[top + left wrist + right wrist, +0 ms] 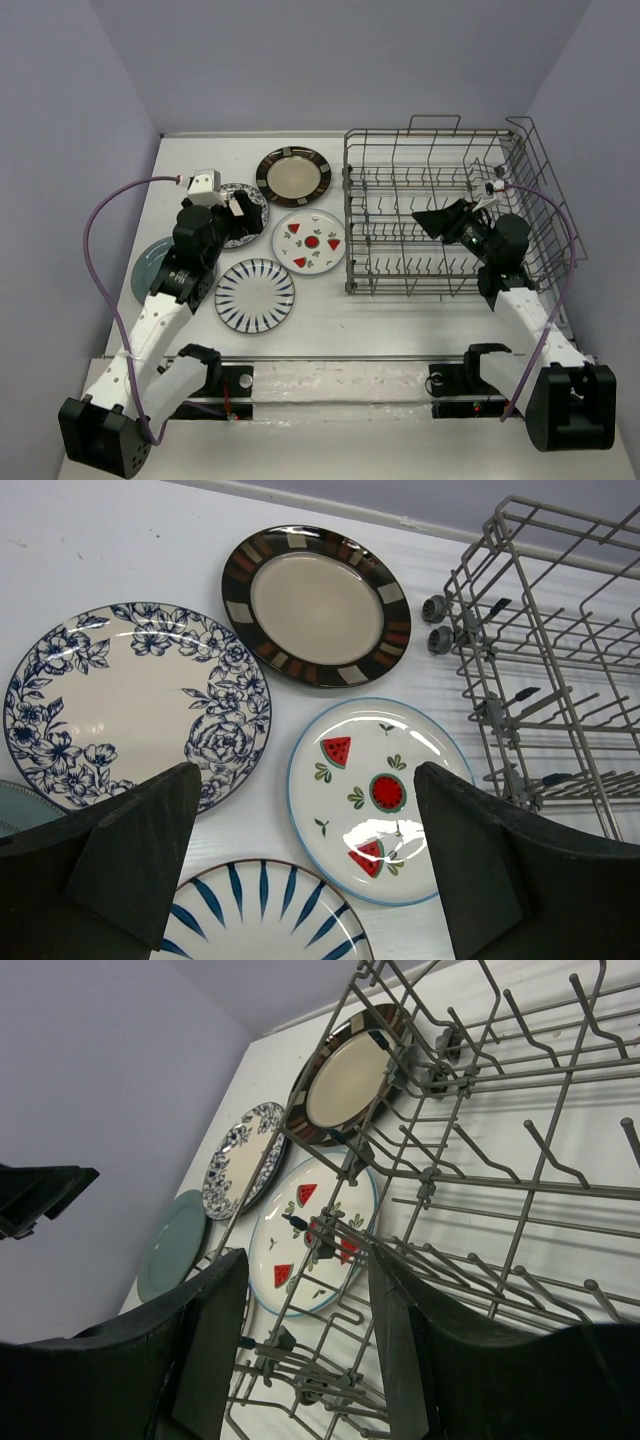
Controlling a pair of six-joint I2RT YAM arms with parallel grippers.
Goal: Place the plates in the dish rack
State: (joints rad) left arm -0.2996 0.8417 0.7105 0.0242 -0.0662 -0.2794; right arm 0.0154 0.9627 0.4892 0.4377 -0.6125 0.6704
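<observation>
Left gripper (236,206), jaws spread wide and grasping nothing, hangs above the blue-floral plate (120,700). Near it, flat on the surface (400,318), lie the brown-rimmed plate (293,176), watermelon plate (310,241), blue-striped plate (255,295) and teal plate (150,265), all to the left of the dish rack (400,133). Right gripper (432,222), jaws partly spread and empty, hangs above the rack, clear of its tines.

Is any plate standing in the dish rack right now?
No, the dish rack holds no plates; all five lie flat on the table to its left.
</observation>
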